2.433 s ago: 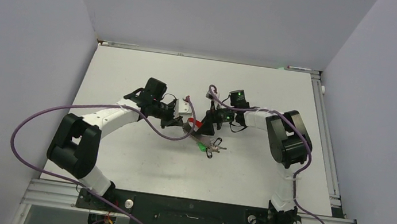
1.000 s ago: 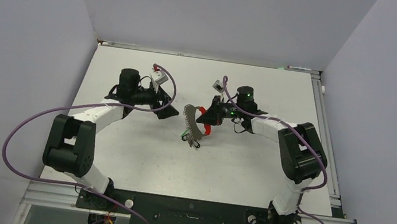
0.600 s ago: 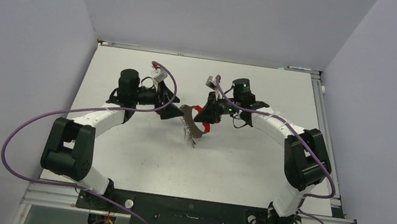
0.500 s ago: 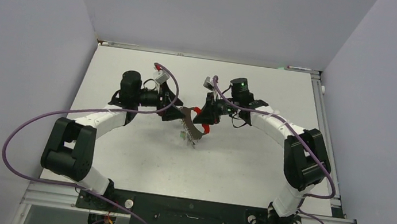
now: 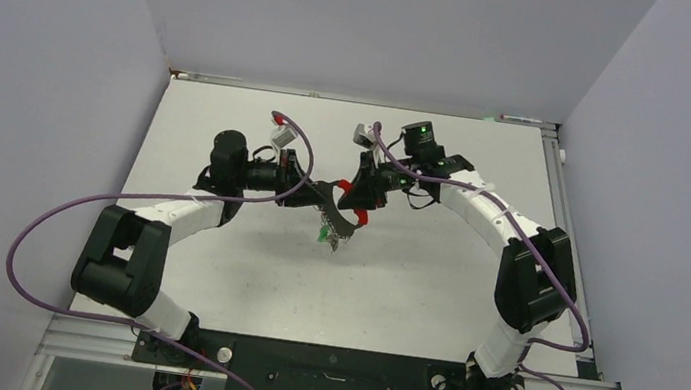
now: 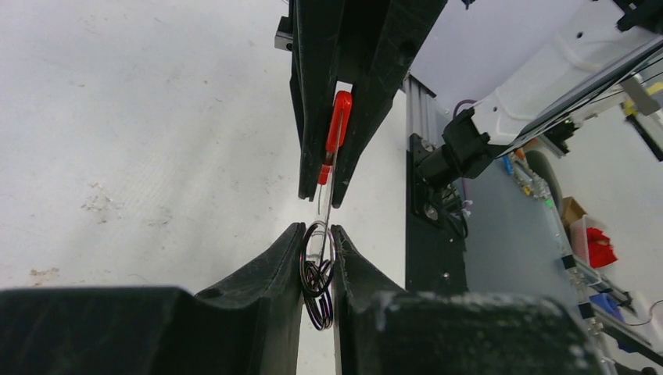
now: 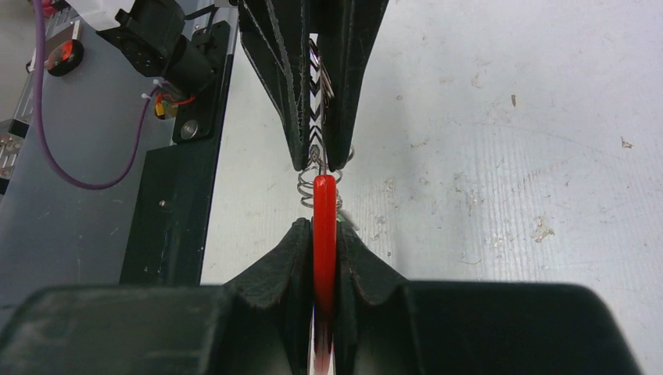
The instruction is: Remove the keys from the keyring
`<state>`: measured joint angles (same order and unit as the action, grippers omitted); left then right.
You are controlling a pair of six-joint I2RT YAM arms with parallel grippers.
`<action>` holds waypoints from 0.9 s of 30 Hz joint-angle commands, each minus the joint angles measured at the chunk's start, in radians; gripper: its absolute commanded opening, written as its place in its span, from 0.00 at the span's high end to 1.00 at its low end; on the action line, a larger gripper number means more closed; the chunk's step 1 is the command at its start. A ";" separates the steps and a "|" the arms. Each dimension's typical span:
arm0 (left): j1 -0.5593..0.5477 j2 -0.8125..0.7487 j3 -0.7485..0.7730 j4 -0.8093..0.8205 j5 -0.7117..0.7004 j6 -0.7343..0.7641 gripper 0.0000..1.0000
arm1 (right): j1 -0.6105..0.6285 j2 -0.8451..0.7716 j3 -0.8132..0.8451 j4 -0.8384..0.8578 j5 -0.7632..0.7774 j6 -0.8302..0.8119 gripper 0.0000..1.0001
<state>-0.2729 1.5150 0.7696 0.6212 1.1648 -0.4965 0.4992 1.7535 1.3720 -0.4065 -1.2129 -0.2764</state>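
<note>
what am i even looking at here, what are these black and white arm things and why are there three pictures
These are two robot arms bolted at the near edge of a white table. The wide picture comes from a fixed camera overhead. The other two come from a small camera on each arm's wrist, so each shows that arm's own black two-finger gripper at the bottom, with the other arm's gripper facing it.

The right gripper is shut on the thin silvery keyring with a bright red crescent band. The left gripper is at the wire loops on the ring's edge, and the bunch of small silvery metal keys hangs free below. So the two arms have the keyring between them, near the middle of the table. The purple cables are just the arms' wiring.
</note>
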 commanded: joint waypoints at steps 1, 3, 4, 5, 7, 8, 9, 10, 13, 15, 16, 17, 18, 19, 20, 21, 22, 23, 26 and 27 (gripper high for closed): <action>0.000 -0.041 -0.005 0.254 0.037 -0.208 0.88 | 0.010 -0.054 0.047 -0.033 -0.068 -0.046 0.95; -0.004 -0.035 -0.002 0.305 0.037 -0.260 0.81 | 0.013 -0.051 0.050 -0.038 -0.078 -0.043 0.95; -0.007 -0.032 0.000 0.319 0.037 -0.276 0.73 | 0.014 -0.051 0.053 -0.042 -0.084 -0.041 0.95; -0.010 -0.028 0.003 0.327 0.035 -0.286 0.69 | 0.016 -0.051 0.054 -0.043 -0.088 -0.040 0.95; -0.015 -0.024 0.005 0.334 0.031 -0.290 0.69 | 0.021 -0.052 0.057 -0.043 -0.091 -0.037 0.95; -0.018 -0.023 0.006 0.334 0.029 -0.290 0.70 | 0.023 -0.053 0.058 -0.042 -0.088 -0.037 0.95; -0.021 -0.019 0.008 0.334 0.030 -0.292 0.71 | 0.024 -0.054 0.058 -0.043 -0.088 -0.035 0.95; -0.025 -0.016 0.009 0.334 0.034 -0.295 0.73 | 0.024 -0.056 0.060 -0.040 -0.088 -0.034 0.95; -0.032 -0.008 0.007 0.328 0.038 -0.297 0.80 | 0.023 -0.058 0.065 -0.036 -0.082 -0.032 0.95; -0.032 -0.002 0.007 0.323 0.043 -0.299 0.87 | 0.021 -0.057 0.068 -0.028 -0.082 -0.027 0.95; -0.032 0.000 0.008 0.319 0.045 -0.299 0.92 | 0.020 -0.056 0.069 -0.020 -0.086 -0.018 0.95; -0.031 0.003 0.008 0.316 0.047 -0.302 0.98 | 0.017 -0.054 0.069 -0.008 -0.089 -0.006 0.95; -0.030 0.003 0.008 0.313 0.048 -0.307 1.00 | 0.013 -0.052 0.067 0.010 -0.093 0.010 0.95; -0.028 0.003 0.009 0.313 0.047 -0.316 1.00 | 0.008 -0.051 0.062 0.032 -0.094 0.027 0.95; -0.026 0.004 0.011 0.313 0.045 -0.326 1.00 | 0.003 -0.052 0.056 0.055 -0.096 0.048 0.95; -0.022 0.003 0.014 0.313 0.042 -0.340 1.00 | -0.003 -0.053 0.046 0.088 -0.096 0.075 0.91; -0.016 0.004 0.018 0.311 0.036 -0.355 1.00 | -0.010 -0.056 0.032 0.134 -0.097 0.116 0.81; -0.007 0.003 0.022 0.311 0.025 -0.375 1.00 | -0.016 -0.058 0.014 0.189 -0.101 0.167 0.69; 0.027 0.000 0.024 0.344 -0.024 -0.445 1.00 | -0.022 -0.071 -0.087 0.431 -0.089 0.369 0.33; 0.040 0.000 0.019 0.377 -0.039 -0.476 1.00 | -0.024 -0.076 -0.141 0.524 -0.080 0.467 0.26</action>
<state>-0.2737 1.5208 0.7528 0.8913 1.1652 -0.8463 0.4950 1.7432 1.3445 -0.2703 -1.2858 -0.0887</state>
